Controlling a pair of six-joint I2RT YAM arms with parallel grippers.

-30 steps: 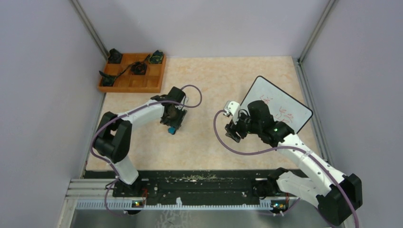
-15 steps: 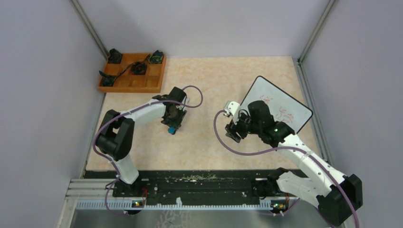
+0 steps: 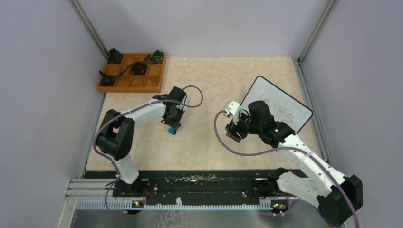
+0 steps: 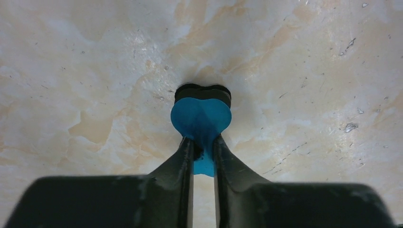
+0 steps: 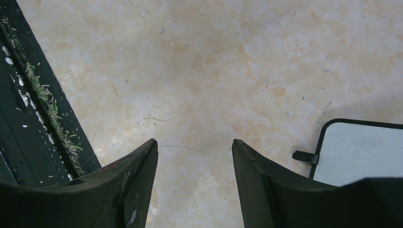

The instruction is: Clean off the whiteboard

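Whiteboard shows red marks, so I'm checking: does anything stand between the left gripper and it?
Yes: the open right gripper hovers beside the whiteboard, between it and the left gripper.

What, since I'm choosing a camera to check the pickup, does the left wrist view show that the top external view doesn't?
Only the left wrist view: that the blue eraser is bone-shaped, the black pad under it, and the left gripper pinching its narrow middle. Only the top external view: the whiteboard with red marks, the right gripper open beside it, and the wooden tray at the far left. Both: the left gripper, the blue eraser and the marbled table.
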